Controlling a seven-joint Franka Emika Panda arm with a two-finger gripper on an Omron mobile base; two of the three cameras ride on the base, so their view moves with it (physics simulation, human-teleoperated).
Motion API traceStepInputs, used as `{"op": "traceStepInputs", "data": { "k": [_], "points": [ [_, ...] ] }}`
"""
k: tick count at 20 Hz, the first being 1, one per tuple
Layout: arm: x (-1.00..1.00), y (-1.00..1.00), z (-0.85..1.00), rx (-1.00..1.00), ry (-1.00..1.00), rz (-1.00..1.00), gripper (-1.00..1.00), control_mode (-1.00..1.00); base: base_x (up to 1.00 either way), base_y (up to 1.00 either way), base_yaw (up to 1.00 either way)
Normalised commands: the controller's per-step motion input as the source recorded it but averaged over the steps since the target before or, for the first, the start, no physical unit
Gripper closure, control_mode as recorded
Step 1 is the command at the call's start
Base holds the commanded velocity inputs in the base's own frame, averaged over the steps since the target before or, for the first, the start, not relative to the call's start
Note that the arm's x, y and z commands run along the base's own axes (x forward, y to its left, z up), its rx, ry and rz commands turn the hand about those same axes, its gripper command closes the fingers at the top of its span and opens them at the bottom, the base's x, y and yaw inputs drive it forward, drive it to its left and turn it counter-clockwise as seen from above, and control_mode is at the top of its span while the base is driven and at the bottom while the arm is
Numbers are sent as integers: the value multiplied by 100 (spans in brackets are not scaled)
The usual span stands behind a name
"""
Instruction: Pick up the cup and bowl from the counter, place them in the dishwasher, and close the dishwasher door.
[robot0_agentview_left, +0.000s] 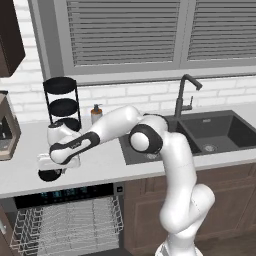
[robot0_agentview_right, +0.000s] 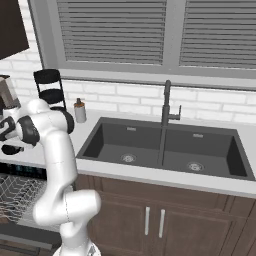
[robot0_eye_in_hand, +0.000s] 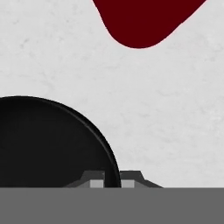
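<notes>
Against the white brick wall we see a black three-tier stand (robot0_agentview_left: 62, 102) with round trays, and a grey soap dispenser bottle (robot0_agentview_left: 96, 113) with a brown pump stands just beside it. A dark tall faucet (robot0_agentview_right: 166, 103) rises behind the divider of the dark double sink (robot0_agentview_right: 165, 145), below a window fitted with grey slatted blinds (robot0_agentview_right: 115, 30). Brown wooden cabinet doors (robot0_agentview_right: 155, 220) with light bar handles sit under the sink.

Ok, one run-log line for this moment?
phase: grasping bowl | gripper: shut on bowl rim | cup: on counter | dishwasher: open
</notes>
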Motion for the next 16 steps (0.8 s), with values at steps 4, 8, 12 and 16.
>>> {"op": "traceStepInputs", "data": {
  "k": [4,8,12,16],
  "points": [
    [-25,0,-3,0,0,0,100,-100,0,0,0],
    [-97,-9,-8,0,0,0,100,-100,0,0,0],
    [-100,-16,-12,0,0,0,100,-100,0,0,0],
    [-100,-27,-10,2,0,0,100,-100,0,0,0]
  ]
}}
